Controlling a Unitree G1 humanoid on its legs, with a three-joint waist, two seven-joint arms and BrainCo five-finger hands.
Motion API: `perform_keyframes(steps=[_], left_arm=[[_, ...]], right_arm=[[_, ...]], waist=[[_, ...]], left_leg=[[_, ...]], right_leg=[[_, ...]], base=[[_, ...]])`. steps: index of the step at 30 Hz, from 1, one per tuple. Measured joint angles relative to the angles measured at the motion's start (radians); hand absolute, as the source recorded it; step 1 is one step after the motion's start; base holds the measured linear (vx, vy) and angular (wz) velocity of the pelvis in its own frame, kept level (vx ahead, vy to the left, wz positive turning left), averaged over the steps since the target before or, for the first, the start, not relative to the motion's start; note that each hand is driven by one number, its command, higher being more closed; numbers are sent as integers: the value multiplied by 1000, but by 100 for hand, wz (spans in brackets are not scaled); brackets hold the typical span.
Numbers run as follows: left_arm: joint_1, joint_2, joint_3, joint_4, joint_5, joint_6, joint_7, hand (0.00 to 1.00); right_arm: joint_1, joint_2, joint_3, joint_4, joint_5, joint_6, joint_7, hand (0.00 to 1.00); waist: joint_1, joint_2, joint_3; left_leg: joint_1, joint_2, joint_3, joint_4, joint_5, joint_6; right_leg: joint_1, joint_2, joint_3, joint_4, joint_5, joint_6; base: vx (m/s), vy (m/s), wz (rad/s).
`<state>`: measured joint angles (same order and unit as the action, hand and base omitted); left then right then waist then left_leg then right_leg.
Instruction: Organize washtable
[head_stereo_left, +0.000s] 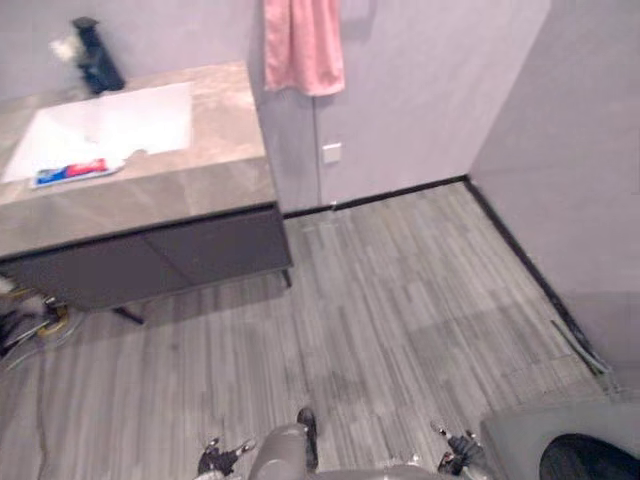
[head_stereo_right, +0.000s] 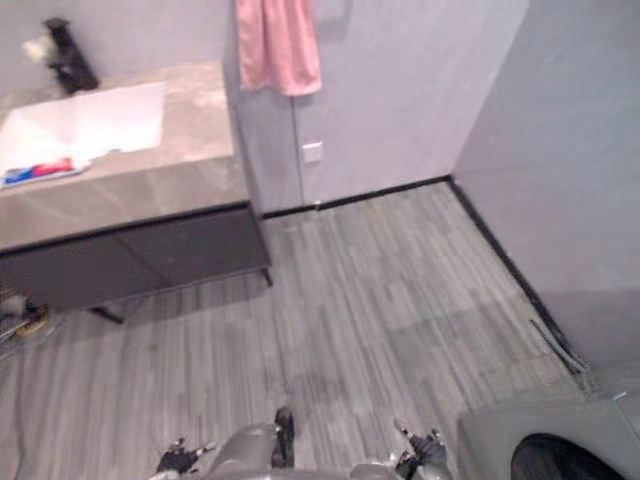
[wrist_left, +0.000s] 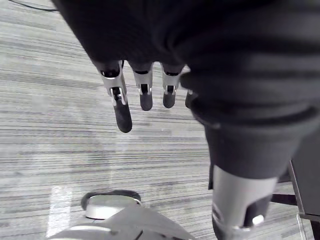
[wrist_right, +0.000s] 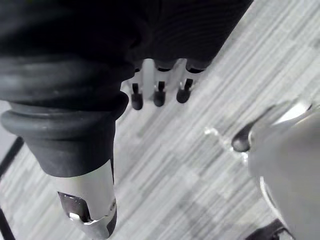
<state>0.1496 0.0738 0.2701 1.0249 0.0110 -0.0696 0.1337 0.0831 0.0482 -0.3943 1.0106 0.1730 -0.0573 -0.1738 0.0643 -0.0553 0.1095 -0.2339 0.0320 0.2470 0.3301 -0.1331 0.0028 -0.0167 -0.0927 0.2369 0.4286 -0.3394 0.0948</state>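
**Q:** How are the hands shown?

**A:** The left hand (head_stereo_left: 222, 459) and the right hand (head_stereo_left: 459, 456) are seen at six o'clock in the head views, hung low over the plank floor (head_stereo_left: 400, 300). In the wrist views the left fingers (wrist_left: 122, 112) and the right fingers (wrist_right: 159, 95) are held straight and relaxed. Nothing is grasped by either.

**Q:** Where is the task's thing placed?

**A:** The washtable (head_stereo_left: 200, 190) is found well apart from both hands, toward ten o'clock. A toothpaste tube (head_stereo_left: 75, 171) is laid flat at the front rim of the white basin (head_stereo_left: 120, 120). A black faucet (head_stereo_left: 97, 58) is set behind the basin at eleven o'clock. A pink towel (head_stereo_left: 303, 45) is hung on the wall at twelve o'clock.

**Q:** How is the tube expected to handle?

**A:** It is judged light, soft-walled and somewhat slick, and paste could be forced out by a hard squeeze. A gentle pinch across its width near the middle is advised, since the cap end cannot be told. The washtable would first have to be approached.
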Motion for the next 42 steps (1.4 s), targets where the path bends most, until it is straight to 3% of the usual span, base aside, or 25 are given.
perform_keyframes(steps=[2,4,5,9,11,12,13,14,16,17,19,20,21,22,24,27,30,32,34,35,36,37,38,39,42], left_arm=[[-12,8,-2,9,1,7,0,0],[-11,8,-3,13,2,15,0,0],[-25,6,-10,19,0,15,0,0],[-87,8,-95,34,-5,12,-2,0],[-115,-8,-136,47,-7,8,-5,0],[-119,-15,-144,48,-11,8,-7,0],[-118,-19,-143,48,-12,6,-13,0],[-130,-24,-139,56,-14,6,-18,0],[-137,-63,-109,54,-17,-3,-23,0],[-140,-70,-101,57,-16,-5,-22,0],[-148,-83,-59,61,-15,-2,-25,0],[-146,-82,-47,60,-16,-2,-24,0],[-141,-83,-27,55,-17,-2,-24,0],[-134,-85,-24,37,-17,-4,-24,0],[-131,-85,-24,8,-18,-4,-24,0],[-124,-85,-27,-17,-33,-17,-22,0],[-124,-85,-51,-21,-41,-25,-21,0],[-126,-82,-69,-13,-58,-28,-21,0],[-131,-55,-71,-11,-58,-26,-25,0],[-131,-55,-71,-12,-58,-25,-25,0],[-130,-55,-72,-9,-59,-25,-25,0],[-130,-54,-71,6,-63,-24,-24,0],[-130,-52,-72,8,-63,-22,-24,0],[-131,-49,-79,25,-63,-14,-25,0],[-127,-58,-80,29,-69,-14,-24,0]], right_arm=[[1,4,4,-12,-11,-1,1,0],[2,-1,9,-16,-26,-1,1,0],[-3,-9,11,-22,-28,-2,1,0],[-30,-24,11,-6,-29,-3,1,0],[-51,-29,11,5,-29,-1,2,0],[-52,-28,12,11,-29,-1,2,0],[-53,-28,14,27,-28,0,2,0],[-61,-42,14,27,-29,0,4,0],[-95,-58,18,27,-41,-5,4,0],[-99,-59,17,25,-42,-5,3,0],[-93,-61,13,25,-49,0,3,0],[-89,-57,16,24,-49,0,3,0],[-85,-53,36,21,-49,-1,2,0],[-85,-55,55,14,-49,-3,2,0],[-84,-51,59,11,-48,-3,2,0],[-95,-44,52,23,-46,-2,1,0],[-94,-57,49,29,-48,-1,1,0],[-95,-58,50,41,-48,0,1,0],[-98,-46,49,59,-67,-1,2,0],[-97,-49,46,64,-68,-1,2,0],[-97,-55,47,69,-75,1,3,0],[-97,-57,48,71,-94,1,3,0],[-96,-55,52,71,-104,1,4,0],[-91,-57,52,66,-107,1,5,0],[-64,-64,56,53,-107,1,7,0]], waist=[[-10,-9,7],[-22,5,17],[-27,17,22],[-35,29,29],[-53,33,45],[-56,29,50],[-57,14,53],[-62,24,54],[-56,74,77],[-59,81,80],[-68,88,90],[-70,88,91],[-71,87,95],[-66,87,103],[-49,89,105],[-37,82,111],[-21,88,113],[3,89,110],[2,44,96],[6,42,95],[10,43,95],[6,44,95],[2,43,96],[-2,41,96],[2,46,94]], left_leg=[[99,-28,26,-20,-44,34],[192,-41,40,-59,-69,37],[287,-41,51,-119,-74,36],[409,-32,45,-226,-76,20],[440,-32,27,-239,-91,-7],[470,-36,24,-244,-108,-35],[500,-48,2,-245,-122,-56],[517,-36,-13,-245,-128,-66],[535,10,-29,-239,-83,-135],[528,20,-31,-222,-75,-145],[445,63,-63,42,-53,-158],[409,77,-66,157,-24,-144],[343,106,-70,337,59,-138],[257,151,-60,544,35,-117],[142,180,-43,666,-15,-86],[26,160,1,483,-63,-73],[24,61,-18,-14,-17,-109],[47,41,-42,-145,130,-70],[71,-10,-22,-127,106,35],[75,-14,-10,-112,87,44],[88,-17,3,-101,60,54],[145,-34,0,-113,24,59],[175,-43,-5,-126,12,64],[239,-64,-22,-147,-5,65],[378,-83,-79,-209,-9,67]], right_leg=[[-99,-25,-51,294,58,77],[-161,-52,-132,459,57,65],[-202,-71,-241,490,40,37],[-305,-65,-458,218,44,-31],[-336,-30,-481,-2,170,-79],[-332,-4,-481,-143,303,-101],[-325,9,-466,-199,473,-154],[-323,16,-464,-172,459,-166],[-321,46,-481,-129,385,-181],[-320,51,-485,-119,365,-183],[-256,75,-500,-104,293,-191],[-227,80,-497,-110,279,-193],[-174,93,-480,-133,264,-199],[-114,112,-460,-163,246,-205],[-37,128,-425,-199,213,-217],[63,119,-372,-261,192,-198],[129,101,-319,-313,170,-154],[169,102,-276,-340,156,-123],[184,46,-238,-320,125,-72],[180,37,-233,-296,122,-66],[157,30,-218,-225,113,-51],[58,19,-207,55,90,46],[8,4,-207,181,92,99],[-51,-24,-217,365,95,116],[-117,-86,-302,409,48,36]], base=[[381,242,-45],[369,212,-16],[408,196,-7],[478,82,6],[419,-29,20],[501,-93,16],[525,-122,16],[495,-146,7],[479,-192,-8],[466,-221,5],[432,-215,10],[401,-190,-10],[364,-133,-37],[415,-114,-58],[350,-58,-53],[324,11,-46],[375,107,-52],[435,187,-62],[585,216,-43],[521,181,-16],[478,204,-27],[446,202,-22],[425,187,0],[419,131,26],[410,46,56]])
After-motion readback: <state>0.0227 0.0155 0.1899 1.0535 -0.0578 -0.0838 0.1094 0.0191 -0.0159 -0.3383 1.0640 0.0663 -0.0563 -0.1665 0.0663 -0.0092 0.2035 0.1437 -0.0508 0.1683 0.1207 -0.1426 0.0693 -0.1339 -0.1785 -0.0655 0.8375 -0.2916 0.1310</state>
